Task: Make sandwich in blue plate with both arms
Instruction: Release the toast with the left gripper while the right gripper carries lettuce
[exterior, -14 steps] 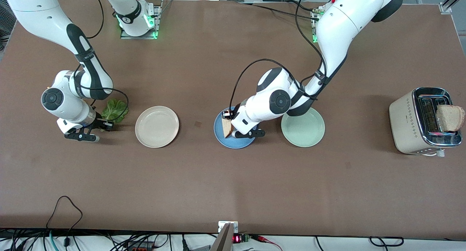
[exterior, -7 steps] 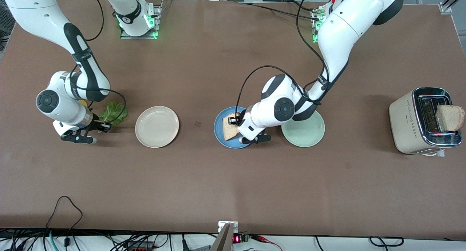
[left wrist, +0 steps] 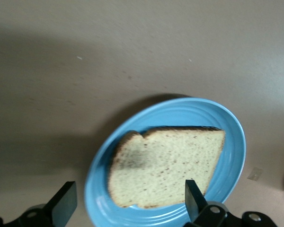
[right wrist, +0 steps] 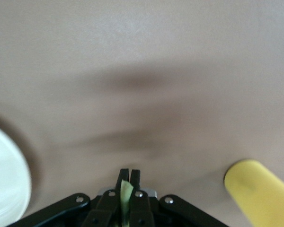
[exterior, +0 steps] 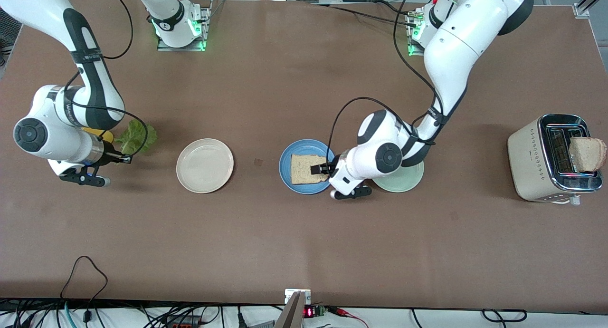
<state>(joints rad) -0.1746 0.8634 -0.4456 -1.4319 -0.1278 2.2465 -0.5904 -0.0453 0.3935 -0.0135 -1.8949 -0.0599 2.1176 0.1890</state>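
Observation:
One square bread slice point(exterior: 308, 168) lies flat in the blue plate point(exterior: 286, 160) at mid-table; it also shows in the left wrist view point(left wrist: 165, 165) on the plate point(left wrist: 232, 142). My left gripper point(exterior: 321, 168) is open and empty over the plate's edge toward the left arm's end, its fingers point(left wrist: 193, 201) wide apart. My right gripper point(exterior: 124, 158) is shut on a crinkled green lettuce leaf point(exterior: 135, 137), held above the table at the right arm's end; a green strip point(right wrist: 127, 194) shows between its fingers. A second bread slice point(exterior: 587, 154) stands in the toaster point(exterior: 532, 159).
A cream-white plate point(exterior: 204, 165) lies between the lettuce and the blue plate. A pale mint-green plate point(exterior: 403, 179) lies beside the blue plate, partly under my left arm. A yellow object point(exterior: 102, 134) lies by my right wrist, also in the right wrist view point(right wrist: 258, 189).
My left gripper let go of the bread, which now lies flat in the blue plate, and drew back toward the mint plate. My right gripper lifted the lettuce off the table.

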